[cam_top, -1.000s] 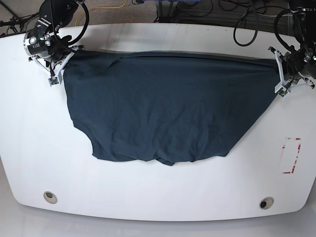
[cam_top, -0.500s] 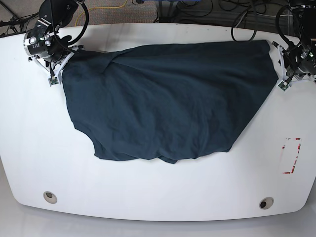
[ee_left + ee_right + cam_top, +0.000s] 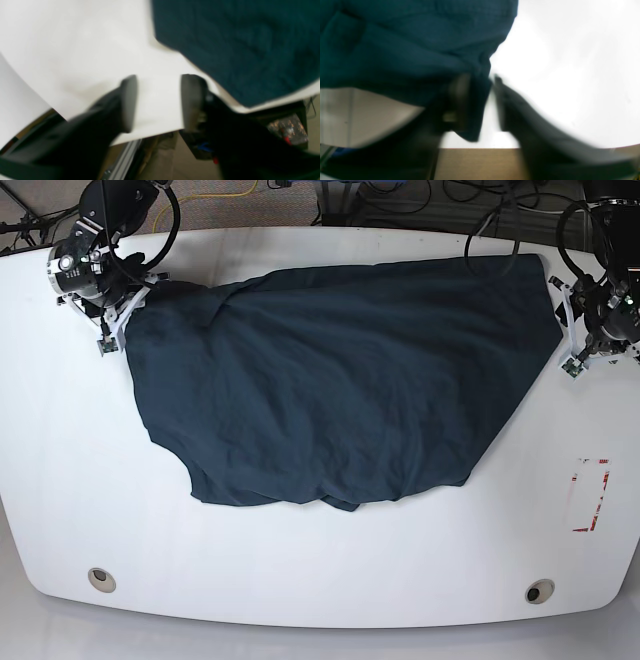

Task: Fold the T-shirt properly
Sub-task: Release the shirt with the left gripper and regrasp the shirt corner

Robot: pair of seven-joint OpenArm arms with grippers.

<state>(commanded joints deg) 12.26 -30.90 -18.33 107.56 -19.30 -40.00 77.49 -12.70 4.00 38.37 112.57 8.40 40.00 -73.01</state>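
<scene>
The dark navy T-shirt [image 3: 340, 380] lies spread and wrinkled across the white table [image 3: 320, 570], its bottom edge bunched near the middle front. At the back left my right gripper [image 3: 112, 325] stands open around the shirt's corner. The right wrist view shows a fold of the T-shirt [image 3: 407, 37] lying loose between the open fingers of the right gripper [image 3: 480, 100]. On the far right my left gripper [image 3: 570, 330] stands just off the shirt's right edge. In the left wrist view the left gripper [image 3: 160, 102] is open over bare table, with the T-shirt [image 3: 237, 37] up and to the right of it.
A red and white marking [image 3: 590, 495] sits on the table at the right. Two round holes [image 3: 100, 580] [image 3: 540, 591] lie near the front edge. Cables hang behind the back edge. Both wrist views show the table's edge right beneath the grippers.
The shirt's right part was carried toward the table's back edge and laid down. My left gripper let go of that corner and moved off it. The right gripper stayed put.
</scene>
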